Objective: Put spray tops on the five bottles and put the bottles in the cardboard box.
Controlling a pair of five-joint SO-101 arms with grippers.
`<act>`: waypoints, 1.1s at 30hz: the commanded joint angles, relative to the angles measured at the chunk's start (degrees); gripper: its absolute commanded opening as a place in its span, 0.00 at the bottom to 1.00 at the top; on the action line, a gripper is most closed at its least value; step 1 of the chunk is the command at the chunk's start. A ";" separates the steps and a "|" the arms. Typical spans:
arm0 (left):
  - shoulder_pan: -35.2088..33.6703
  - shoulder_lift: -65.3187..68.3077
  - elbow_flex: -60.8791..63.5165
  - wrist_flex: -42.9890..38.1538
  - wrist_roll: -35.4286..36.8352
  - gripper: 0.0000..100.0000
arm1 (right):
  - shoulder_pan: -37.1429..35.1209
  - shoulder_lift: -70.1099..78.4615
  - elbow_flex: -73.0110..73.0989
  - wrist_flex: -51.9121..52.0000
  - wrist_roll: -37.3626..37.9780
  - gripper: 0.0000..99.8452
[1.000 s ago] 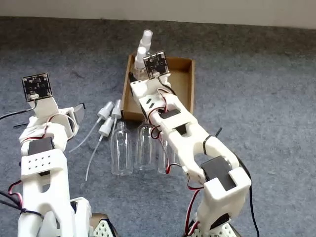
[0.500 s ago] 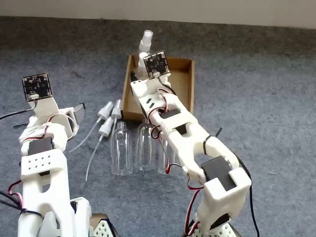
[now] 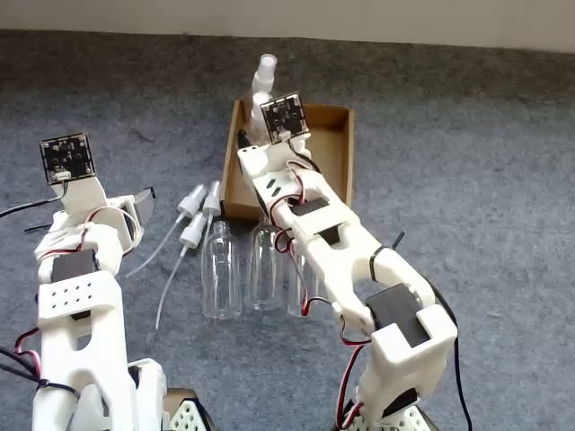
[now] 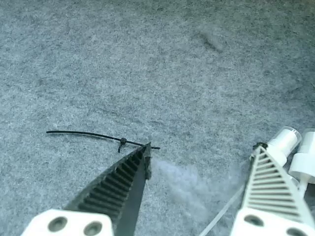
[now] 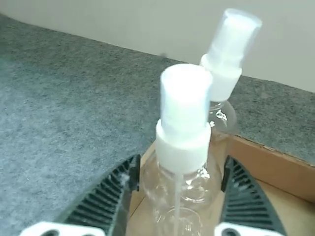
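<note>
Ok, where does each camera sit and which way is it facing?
High view: fixed above and behind the arms, looking down at the cardboard box; both arms show.
Left wrist view: on the left arm, facing the carpet and loose spray tops; left gripper open.
Right wrist view: on the right arm, facing the box's corner; right gripper around a capped bottle.
Shared: high and left wrist views both show the spray tops.
</note>
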 commanded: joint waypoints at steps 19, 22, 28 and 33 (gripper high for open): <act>1.01 0.22 -2.42 -1.14 0.35 0.29 | -0.57 -1.45 -3.91 4.79 -0.62 0.33; 1.01 0.22 -2.42 -1.14 0.35 0.29 | -0.57 -1.45 -3.91 4.79 -0.62 0.33; 1.01 0.22 -2.42 -1.14 0.35 0.29 | -0.57 -1.89 -4.00 4.79 -0.62 0.33; 1.01 0.22 -2.42 -1.14 0.35 0.29 | -0.57 -7.78 -3.82 6.20 -0.62 0.33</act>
